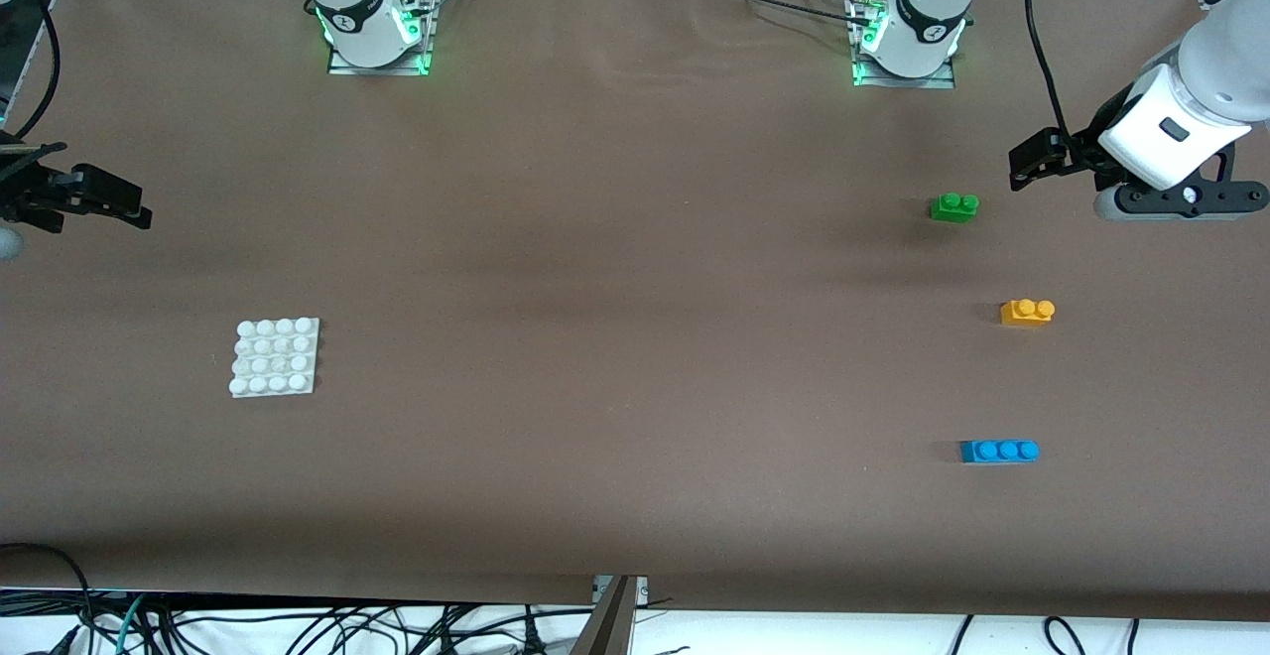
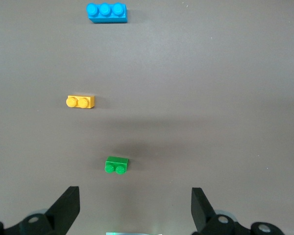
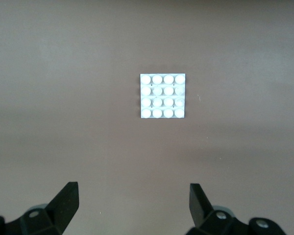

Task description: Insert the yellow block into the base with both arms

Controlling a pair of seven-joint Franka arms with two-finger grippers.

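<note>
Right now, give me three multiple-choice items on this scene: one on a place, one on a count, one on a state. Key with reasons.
1. Which brick lies nearest the front camera?
A. green brick
B. yellow block
C. blue brick

2. How many studs does the base carry?
A. 9
B. 16
C. 12

3. What state is the left tool in?
A. open, holding nothing
B. shut on the yellow block
C. shut on the base

Key:
1 C: the blue brick sits lowest in the front view, below the yellow block and green brick.
2 B: the base shows a four-by-four grid.
3 A: the left tool has its fingers spread, with nothing between them.
</note>
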